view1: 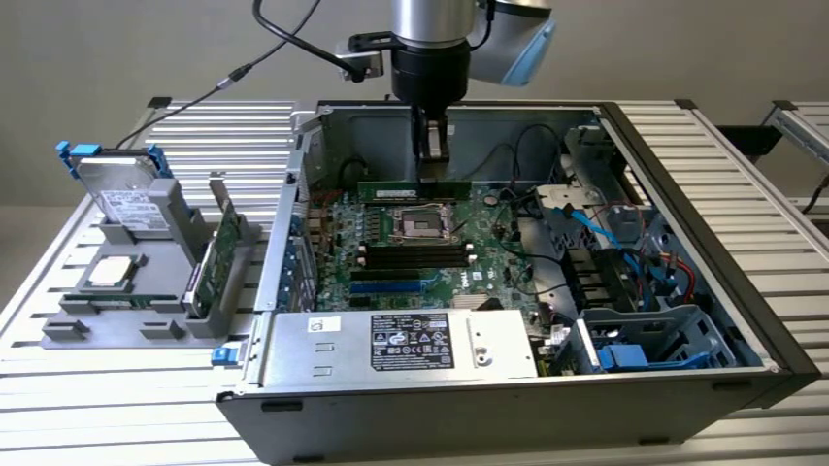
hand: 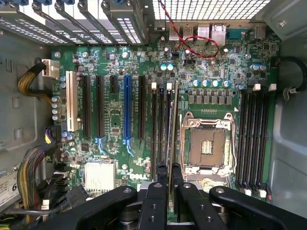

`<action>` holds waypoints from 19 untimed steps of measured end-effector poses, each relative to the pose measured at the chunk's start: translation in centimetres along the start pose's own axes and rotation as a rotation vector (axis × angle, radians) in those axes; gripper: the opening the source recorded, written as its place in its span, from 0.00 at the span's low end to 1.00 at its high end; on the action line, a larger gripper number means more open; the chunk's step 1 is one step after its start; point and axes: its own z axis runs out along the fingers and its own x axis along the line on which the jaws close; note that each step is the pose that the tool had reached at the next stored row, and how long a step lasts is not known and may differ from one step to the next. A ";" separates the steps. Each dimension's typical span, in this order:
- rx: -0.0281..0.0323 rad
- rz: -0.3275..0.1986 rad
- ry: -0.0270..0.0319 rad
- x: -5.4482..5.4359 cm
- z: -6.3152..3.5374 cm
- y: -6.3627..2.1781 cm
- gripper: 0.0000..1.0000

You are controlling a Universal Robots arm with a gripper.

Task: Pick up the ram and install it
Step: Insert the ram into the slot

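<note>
The ram (view1: 412,190) is a narrow green stick held level over the motherboard (view1: 388,277) inside the open computer case. My gripper (view1: 433,173) comes straight down from above and is shut on the stick's top edge. In the wrist view the ram (hand: 172,124) shows edge-on between the black fingers (hand: 154,194), with my gripper (hand: 169,175) closed around it. It runs along the black memory slots (hand: 160,124) beside the CPU socket (hand: 207,143). Whether it touches a slot I cannot tell.
A grey holder (view1: 130,291) at the exterior view's left carries a silver drive with blue clips (view1: 116,184) and a taller green card (view1: 220,252). The power supply (view1: 402,345) fills the case front. Blue cables (view1: 609,233) and a drive cage (view1: 647,340) crowd the exterior view's right.
</note>
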 end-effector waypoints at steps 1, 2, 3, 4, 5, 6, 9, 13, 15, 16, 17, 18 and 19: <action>0.0000 0.000 0.0000 0.0 0.00 0.00 0.13; 0.0000 0.000 0.0000 0.0 0.00 0.00 0.13; 0.0000 0.000 0.0000 0.0 0.00 0.00 0.13; 0.0000 0.000 0.0000 0.0 0.00 0.00 0.13; 0.0001 0.000 0.0005 0.0 0.01 0.00 0.13; 0.0000 0.000 0.0036 0.0 0.08 0.01 0.13; 0.0000 -0.001 0.0067 0.0 0.59 0.02 0.13; 0.0000 -0.001 0.0069 -0.1 1.31 0.04 0.13; 0.0001 -0.001 0.0067 -0.1 1.68 0.05 0.13; 0.0000 -0.001 0.0068 -0.1 1.86 0.06 0.13; 0.0000 -0.001 0.0069 -0.1 2.03 0.06 0.13; 0.0001 -0.002 0.0068 -0.1 2.21 0.07 0.13; 0.0001 -0.002 0.0067 -0.2 2.40 0.07 0.13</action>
